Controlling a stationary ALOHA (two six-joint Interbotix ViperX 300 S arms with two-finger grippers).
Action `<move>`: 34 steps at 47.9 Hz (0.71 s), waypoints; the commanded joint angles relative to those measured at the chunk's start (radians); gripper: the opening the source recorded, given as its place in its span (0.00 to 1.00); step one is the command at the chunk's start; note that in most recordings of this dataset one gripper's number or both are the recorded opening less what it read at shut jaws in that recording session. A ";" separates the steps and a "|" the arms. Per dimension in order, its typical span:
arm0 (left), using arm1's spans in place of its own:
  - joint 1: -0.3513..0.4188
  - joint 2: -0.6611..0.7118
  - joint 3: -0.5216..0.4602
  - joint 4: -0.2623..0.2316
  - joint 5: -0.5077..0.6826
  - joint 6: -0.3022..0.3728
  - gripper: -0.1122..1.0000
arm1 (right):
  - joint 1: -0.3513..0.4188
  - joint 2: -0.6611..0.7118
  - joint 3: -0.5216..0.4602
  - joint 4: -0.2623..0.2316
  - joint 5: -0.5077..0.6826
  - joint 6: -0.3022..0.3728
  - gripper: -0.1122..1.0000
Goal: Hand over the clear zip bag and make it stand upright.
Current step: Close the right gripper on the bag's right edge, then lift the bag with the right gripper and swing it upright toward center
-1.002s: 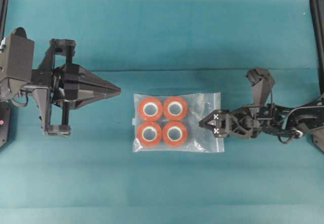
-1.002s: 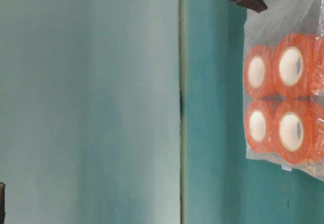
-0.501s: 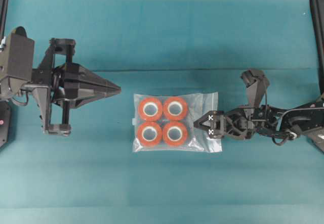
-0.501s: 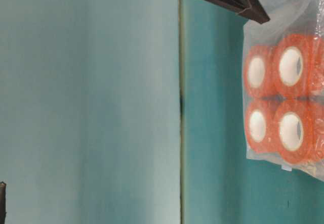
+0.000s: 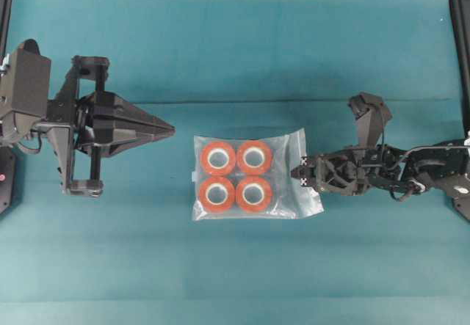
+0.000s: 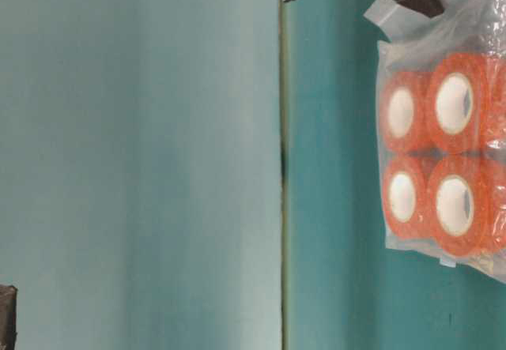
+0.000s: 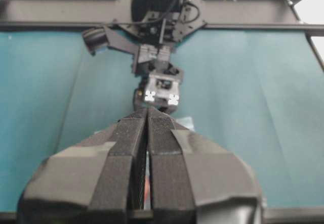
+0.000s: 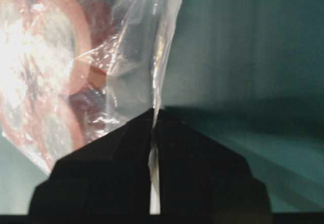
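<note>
We see a big flat teal surface (image 5: 242, 53) that fills most of the view from above. On its left side sits our big black left arm (image 5: 44, 119), and its left pincer (image 5: 170, 128) points toward the middle with its two dark fingers pressed flat together and nothing between them. It is well apart from the bag. Our thinner black right arm (image 5: 396, 174) reaches in from the right side. In the middle of the surface lies the clear crinkly plastic zip bag (image 5: 294, 193), mostly flat. Our right pincer (image 5: 304, 172) is pinching the right edge of this bag, and in the view from the right wrist we see the thin plastic caught between the two dark fingers (image 8: 111, 173). That edge of the bag is bunched and lifted a little where it is gripped. Inside the bag are four round orange rolls with white middles (image 5: 236, 176), packed two by two and touching each other, toward the left end of the bag. In the view from table level the rolls press against the clear plastic, and the right pincer shows at the top edge.
</note>
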 commanded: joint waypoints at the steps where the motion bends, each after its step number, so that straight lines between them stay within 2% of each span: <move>1: -0.008 -0.009 -0.009 0.002 -0.003 0.000 0.09 | 0.000 -0.014 -0.008 0.000 0.020 0.000 0.11; 8: -0.015 -0.009 -0.005 0.002 -0.005 0.002 0.09 | -0.008 -0.057 -0.017 -0.006 0.052 -0.009 0.11; 12: -0.025 -0.011 -0.005 0.002 -0.003 0.002 0.09 | -0.023 -0.103 -0.023 -0.017 0.064 -0.037 0.11; 26: -0.028 -0.023 0.012 0.002 -0.003 0.003 0.09 | -0.109 -0.261 -0.077 -0.026 0.253 -0.213 0.11; 34: -0.029 -0.023 0.012 0.002 -0.005 0.003 0.09 | -0.135 -0.278 -0.118 -0.026 0.333 -0.267 0.11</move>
